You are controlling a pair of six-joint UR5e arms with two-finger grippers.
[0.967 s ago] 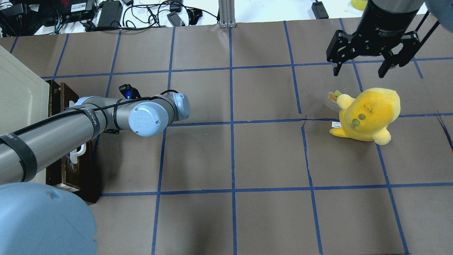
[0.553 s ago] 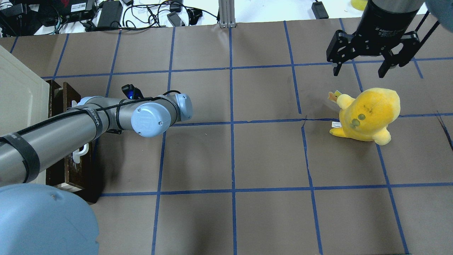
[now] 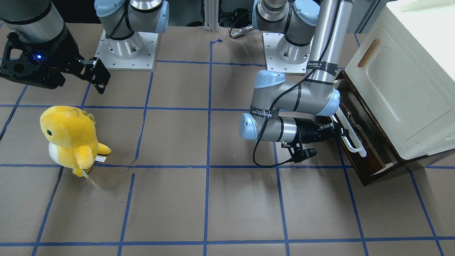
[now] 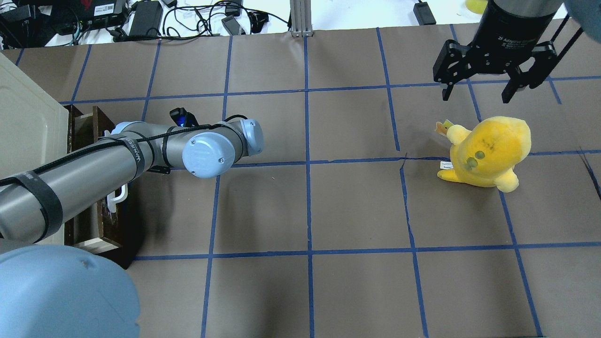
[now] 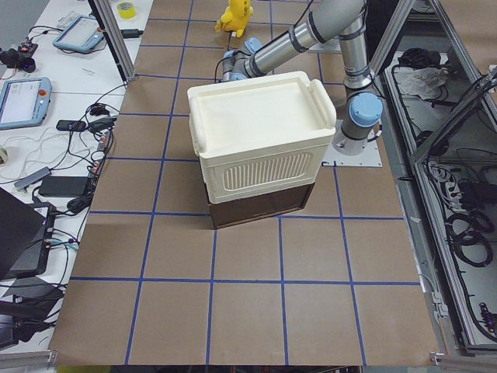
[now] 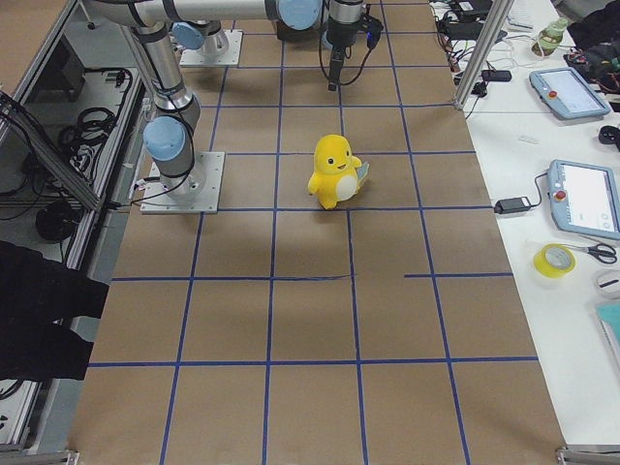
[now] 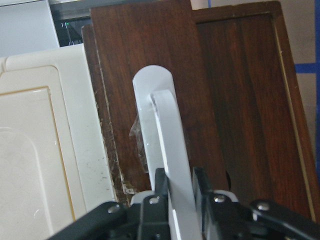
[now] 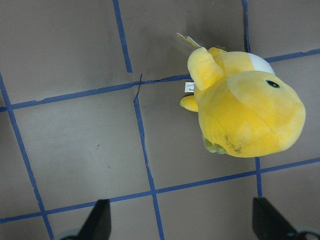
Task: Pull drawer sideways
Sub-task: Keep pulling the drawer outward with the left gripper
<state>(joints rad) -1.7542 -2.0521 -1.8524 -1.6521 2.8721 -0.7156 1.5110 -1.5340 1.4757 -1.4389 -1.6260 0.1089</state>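
Note:
The dark-brown drawer (image 3: pixel 359 163) sits under the cream-white cabinet (image 3: pixel 408 89) and stands partly pulled out. In the overhead view the drawer (image 4: pixel 111 230) shows pale side edges at the left of the table. My left gripper (image 7: pixel 179 192) is shut on the drawer's long white bar handle (image 7: pixel 162 130), near its middle. In the front-facing view the left gripper (image 3: pixel 339 131) meets the handle (image 3: pixel 352 140). My right gripper (image 4: pixel 478 91) is open and empty, hanging above and beyond a yellow plush toy (image 4: pixel 488 150).
The plush toy (image 3: pixel 69 138) stands on the brown paper with blue tape lines, far from the drawer. It also shows in the right wrist view (image 8: pixel 245 115). Cables and power bricks (image 4: pixel 145 19) lie beyond the table's far edge. The cabinet (image 5: pixel 256 132) takes up the table's left end.
My left arm has moved right in the overhead view with the handle held, and the drawer has slid further out from under the cabinet. The right arm and plush have not moved.

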